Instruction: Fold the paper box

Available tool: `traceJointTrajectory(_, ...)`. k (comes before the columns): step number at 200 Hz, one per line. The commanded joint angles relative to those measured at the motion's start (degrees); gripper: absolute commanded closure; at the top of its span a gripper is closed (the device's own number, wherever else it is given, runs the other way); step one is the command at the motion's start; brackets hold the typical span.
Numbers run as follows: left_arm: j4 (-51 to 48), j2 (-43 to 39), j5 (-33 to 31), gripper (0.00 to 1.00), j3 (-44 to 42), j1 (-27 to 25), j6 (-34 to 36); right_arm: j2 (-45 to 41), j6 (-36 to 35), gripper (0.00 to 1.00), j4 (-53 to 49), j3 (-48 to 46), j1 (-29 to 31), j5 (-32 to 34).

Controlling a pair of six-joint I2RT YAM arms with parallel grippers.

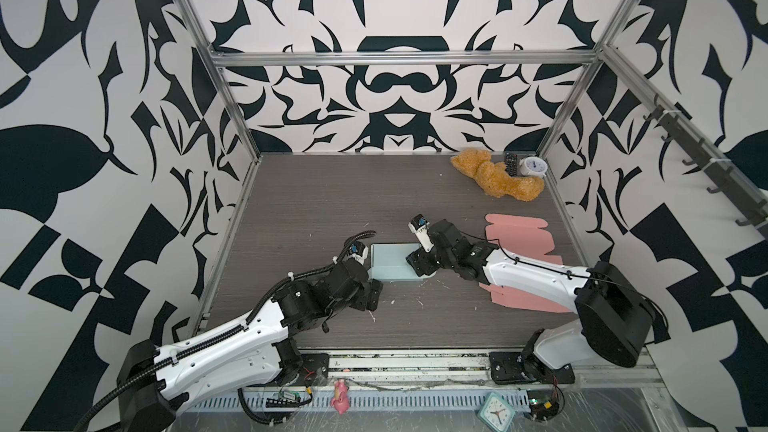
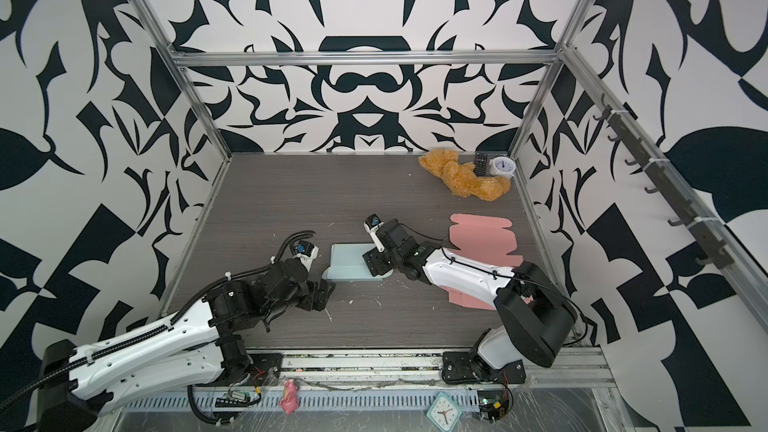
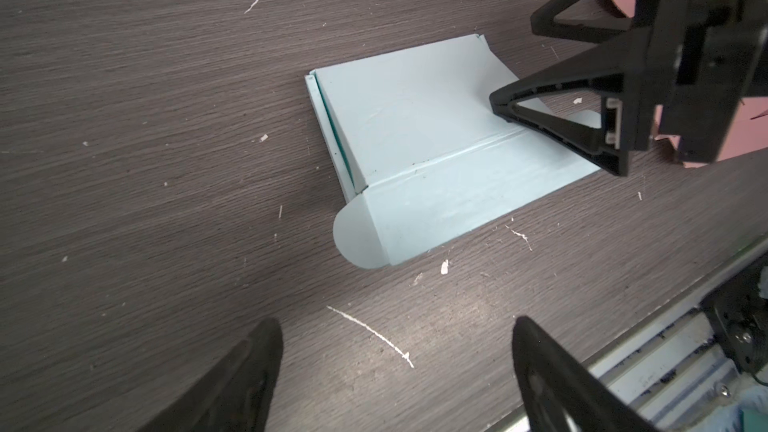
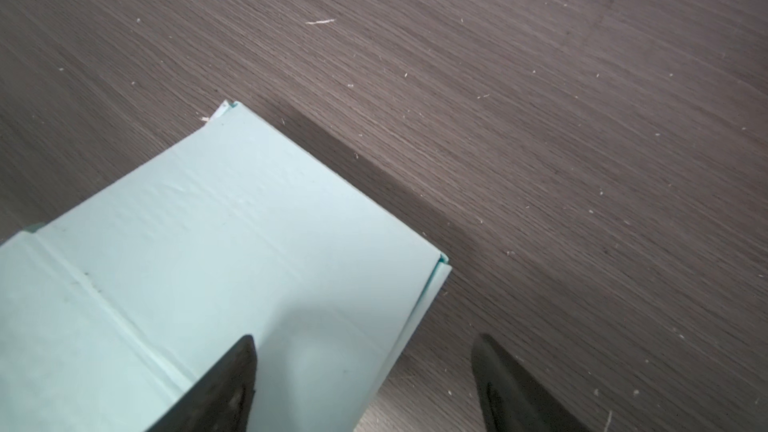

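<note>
Your paper box [image 1: 392, 261] lies closed — front flap [image 3: 457, 201], seemingly, not yet tucked. Left gripper [image 3: 397, 326] hangs spread, empty, near-left of it; right gripper [image 3: 513, 62], spread, presses the lid [image 3: 407, 118].

The left arm [image 1: 232, 338] comes in from the near left, its white link low and sloping inward, its elbow bent, and its black wrist [image 1: 345, 280] turned toward the middle. The left jaws stand wide apart and point forward and down. In the left wrist view its two fingers [image 3: 249, 376] show a broad gap between them. The right arm [image 1: 528, 276] stretches from the near right and leans leftward, with its wrist [image 1: 440, 251] tipped downward. The right jaws are also spread wide, with the black triangular fingers [image 4: 232, 384] angled down.
</note>
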Motion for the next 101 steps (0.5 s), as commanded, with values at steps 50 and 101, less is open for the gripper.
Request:
traceJointTrajectory(50, 2.4, 10.0, 7.4, 0.08, 7.1, 9.6, 3.7, -0.7, 0.3, 0.16, -0.9, -1.3, -0.2, 0.1)
traceJointTrajectory(101, 9.8, 17.2, 11.8, 0.08, 6.1, 16.4, 5.1, -0.9, 0.4, 0.16, -0.8, -1.9, -0.8, -0.2)
